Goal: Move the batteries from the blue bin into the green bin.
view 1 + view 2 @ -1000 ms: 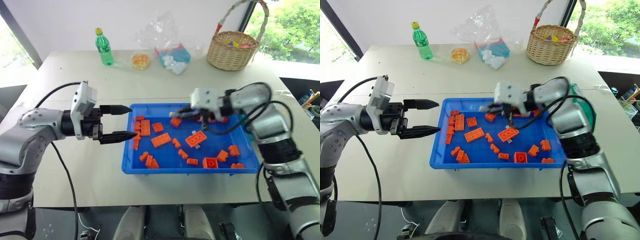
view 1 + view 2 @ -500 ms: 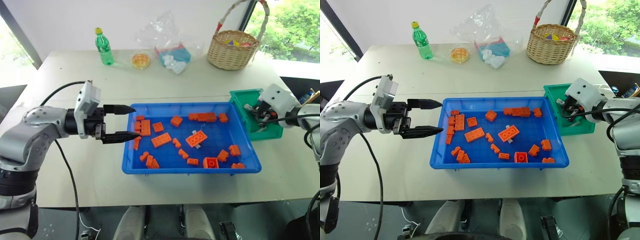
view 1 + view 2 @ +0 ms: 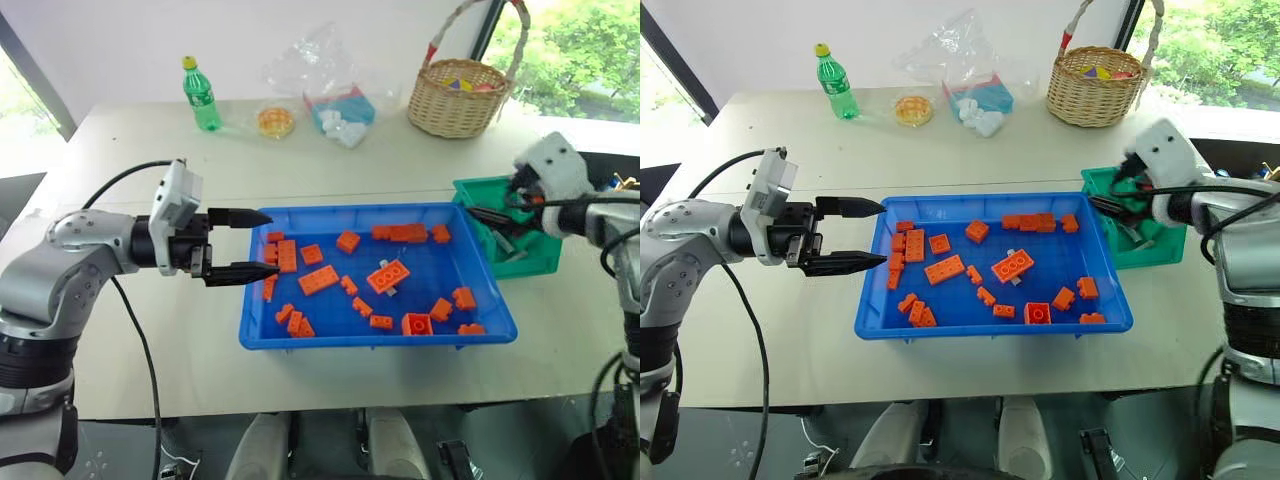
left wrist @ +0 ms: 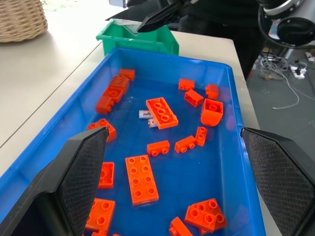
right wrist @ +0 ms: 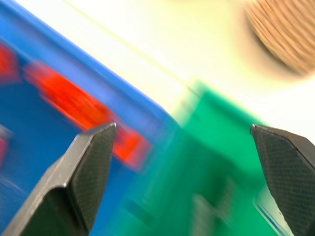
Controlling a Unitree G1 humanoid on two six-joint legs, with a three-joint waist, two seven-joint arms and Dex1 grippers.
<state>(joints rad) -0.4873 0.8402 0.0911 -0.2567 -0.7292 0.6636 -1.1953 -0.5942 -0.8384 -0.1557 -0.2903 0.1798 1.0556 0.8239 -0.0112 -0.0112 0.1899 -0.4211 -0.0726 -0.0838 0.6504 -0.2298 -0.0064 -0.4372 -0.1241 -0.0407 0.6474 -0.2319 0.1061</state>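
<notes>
R gripper (image 3: 1118, 212) hangs over the green bin (image 3: 1165, 250), fingers spread wide, nothing between them. In the R wrist view the two finger pads (image 5: 91, 167) stand far apart, green bin blurred underneath. That bin sits just beside the blue bin's (image 3: 990, 325) R end, at the far corner, w/ the two walls touching or nearly so.

Inside the green bin, a couple of grey cylinders show: batteries (image 3: 508, 245) lying on the bin floor, partly hidden by the gripper fingers. Can't count them exactly.

Over in the blue bin, two small silver batteries peek out from under a big orange brick (image 3: 1012, 265), about mid-bin. L wrist view shows them as pale labelled cylinders (image 4: 146, 116) tucked against that brick's side. Other orange bricks scattered all over the blue bin floor, a cluster at the L end, a row along the far wall.

L gripper (image 3: 240, 245) hovers at the blue bin's L end, pointing across the bin, jaws apart, empty; tips right at the L wall, above the rim.

Far side of the table (image 3: 130, 150): green bottle (image 3: 200, 93), small round dish (image 3: 276, 121), clear plastic bag (image 3: 330, 85), wicker basket (image 3: 460, 100).
</notes>
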